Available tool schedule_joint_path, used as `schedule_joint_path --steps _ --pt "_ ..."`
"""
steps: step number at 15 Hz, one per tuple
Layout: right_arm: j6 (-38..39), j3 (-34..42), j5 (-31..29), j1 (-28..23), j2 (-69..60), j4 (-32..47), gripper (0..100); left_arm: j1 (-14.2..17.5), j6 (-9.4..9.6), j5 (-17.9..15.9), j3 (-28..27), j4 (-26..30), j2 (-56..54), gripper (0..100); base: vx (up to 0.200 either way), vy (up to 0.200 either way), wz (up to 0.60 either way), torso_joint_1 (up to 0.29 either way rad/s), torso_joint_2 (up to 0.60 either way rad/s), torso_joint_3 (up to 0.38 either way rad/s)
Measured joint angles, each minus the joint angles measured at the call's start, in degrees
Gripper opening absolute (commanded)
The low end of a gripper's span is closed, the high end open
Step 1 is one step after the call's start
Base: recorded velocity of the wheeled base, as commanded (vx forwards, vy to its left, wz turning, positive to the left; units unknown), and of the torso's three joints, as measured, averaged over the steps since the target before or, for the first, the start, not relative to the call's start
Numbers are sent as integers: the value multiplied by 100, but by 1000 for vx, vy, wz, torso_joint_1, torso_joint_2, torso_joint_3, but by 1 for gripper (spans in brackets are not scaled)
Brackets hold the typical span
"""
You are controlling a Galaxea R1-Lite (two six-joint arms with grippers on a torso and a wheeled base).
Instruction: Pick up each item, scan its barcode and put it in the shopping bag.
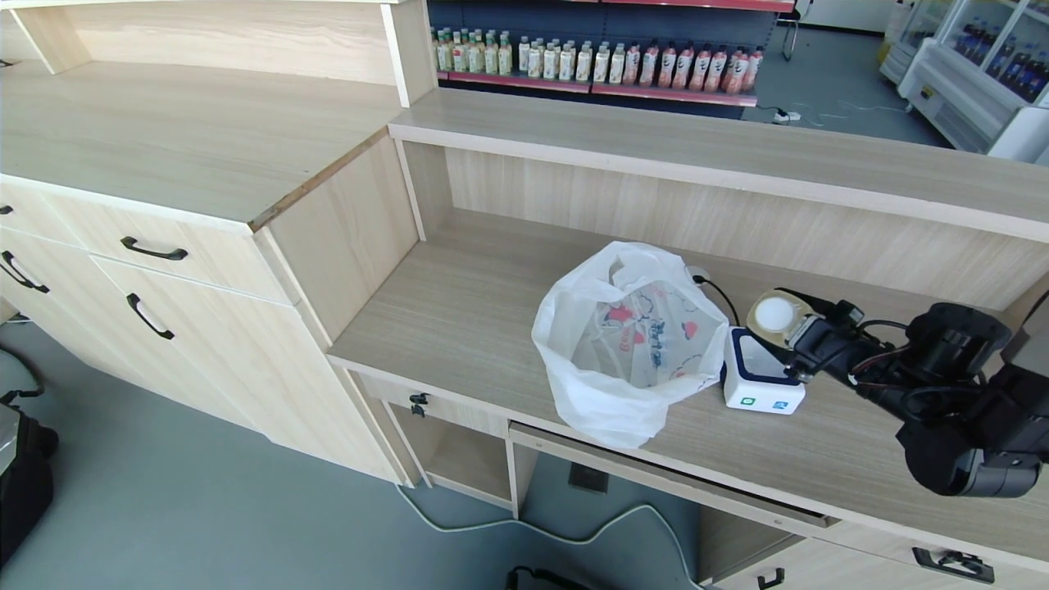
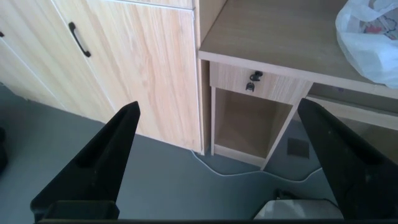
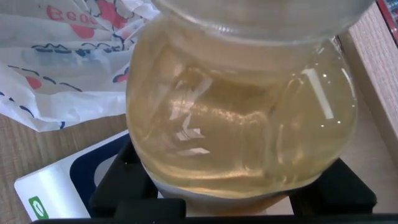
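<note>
A clear jar of pale yellow liquid with a white lid is held upright just above the white, blue-topped barcode scanner. My right gripper is shut on it. In the right wrist view the jar sits between the dark fingers, with the scanner beneath it. The white plastic shopping bag stands open on the counter, touching the scanner's left side. My left gripper hangs open low over the floor, facing the cabinets, with nothing between its fingers.
The counter is a recessed wooden desk with a raised ledge behind it and a taller cabinet on the left. A black cable runs behind the bag. Drawers and an open cubby lie below.
</note>
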Motion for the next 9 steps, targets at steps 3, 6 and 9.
schedule_joint_path --steps 3,6,9 --pt "7 -234 -2 91 151 0 0 0 0 0 0 1 0 100 0 0 0 0 0 0" --pt "11 -305 -2 182 239 0 0 0 2 0 0 0 0 100 0 0 0 0 0 0" --pt "16 -380 -2 228 306 1 0 0 2 0 0 1 0 100 0 0 0 0 0 0"
